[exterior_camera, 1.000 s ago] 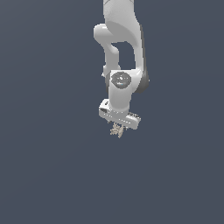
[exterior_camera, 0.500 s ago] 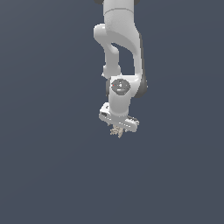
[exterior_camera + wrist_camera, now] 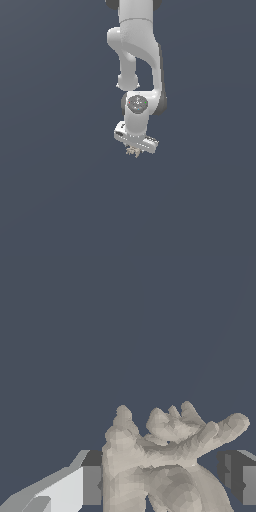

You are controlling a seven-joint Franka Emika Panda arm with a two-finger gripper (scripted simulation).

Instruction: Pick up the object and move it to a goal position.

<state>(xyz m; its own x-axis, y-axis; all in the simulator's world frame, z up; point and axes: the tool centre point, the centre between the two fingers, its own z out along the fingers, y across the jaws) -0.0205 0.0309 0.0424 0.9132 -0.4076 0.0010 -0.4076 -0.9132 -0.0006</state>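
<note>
Gripper (image 3: 134, 151) open around the tan spiky object (image 3: 165, 461), coming down over it; likely light, stiff and brittle at its prongs, probably best pinched across the thicker body.

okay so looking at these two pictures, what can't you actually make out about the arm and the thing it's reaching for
- Exterior view: the object under the gripper is too small to show its shape or how the fingers sit around it.
- Wrist view: the object runs off the picture's edge, and it covers the inner face of the left finger, so any contact there is hidden.
- Neither view shows a goal marker or any surface below.
- Exterior view: the arm's base is cut off at the top edge.
</note>
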